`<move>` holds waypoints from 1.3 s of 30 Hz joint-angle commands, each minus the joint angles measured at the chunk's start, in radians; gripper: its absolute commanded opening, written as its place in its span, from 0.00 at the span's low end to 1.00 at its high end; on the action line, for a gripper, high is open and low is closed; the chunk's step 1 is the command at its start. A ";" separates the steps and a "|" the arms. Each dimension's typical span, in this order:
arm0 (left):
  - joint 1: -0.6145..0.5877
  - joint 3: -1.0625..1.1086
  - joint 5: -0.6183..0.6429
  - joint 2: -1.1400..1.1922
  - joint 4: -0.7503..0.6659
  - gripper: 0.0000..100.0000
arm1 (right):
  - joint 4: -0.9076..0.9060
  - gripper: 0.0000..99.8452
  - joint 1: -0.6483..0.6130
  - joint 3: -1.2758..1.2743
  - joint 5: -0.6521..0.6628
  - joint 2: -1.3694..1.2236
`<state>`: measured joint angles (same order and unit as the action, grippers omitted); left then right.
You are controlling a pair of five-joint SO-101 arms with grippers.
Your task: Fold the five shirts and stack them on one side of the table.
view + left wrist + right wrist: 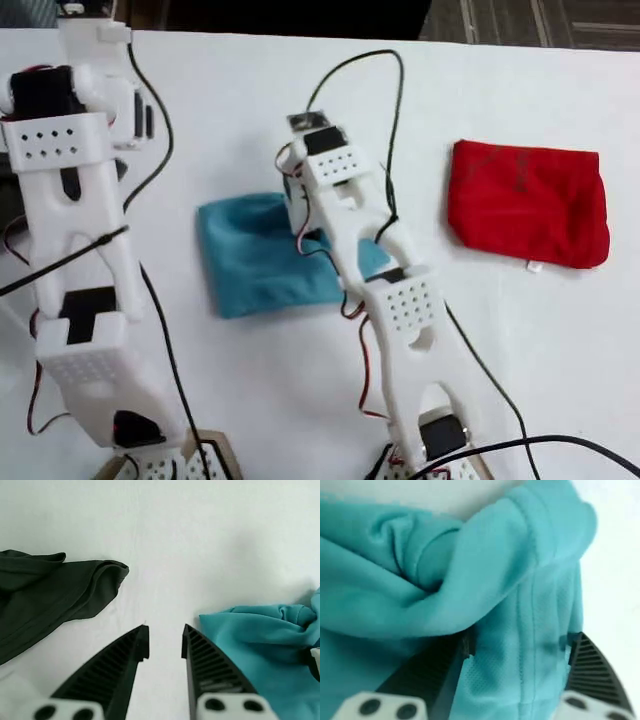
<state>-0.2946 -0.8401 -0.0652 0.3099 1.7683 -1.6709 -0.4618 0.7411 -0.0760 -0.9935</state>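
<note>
R fingers [592, 667] are spread wide, straddling a bunched fold of the teal shirt [250, 262] mid-bench [520, 350], not clamped. L fingers [117, 662] are slightly apart w/ nothing btwn, over bare bench btwn the dark shirt [50, 592] & the teal one. The folded red shirt [525, 205] lies well apart, R side.

The left arm [75, 230] was drawn up along the left edge of the table [560, 360], and the left gripper [165, 641] was held with a narrow gap between its jaws. The right arm [400, 300] was stretched from the near edge toward the table's middle, and the right gripper [520, 647] was spread wide.
</note>
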 commanded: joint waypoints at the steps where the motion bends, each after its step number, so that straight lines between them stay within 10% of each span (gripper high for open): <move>1: -0.029 -0.013 0.002 -0.068 0.012 0.13 | -0.042 0.30 -0.048 -0.110 0.032 0.008; 16: -0.037 -0.016 0.005 -0.068 0.014 0.13 | -0.044 0.31 -0.067 -0.144 0.086 0.016; 24: -0.037 -0.016 0.006 -0.069 0.014 0.13 | -0.041 0.18 -0.125 -0.316 0.358 0.102; 39: -0.038 -0.013 0.006 -0.069 0.014 0.13 | -0.035 0.02 -0.124 -0.270 0.365 0.108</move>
<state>-0.3268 -0.8401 -0.0652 0.3099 1.7683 -1.6801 -0.5447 0.4910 0.2800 -0.8784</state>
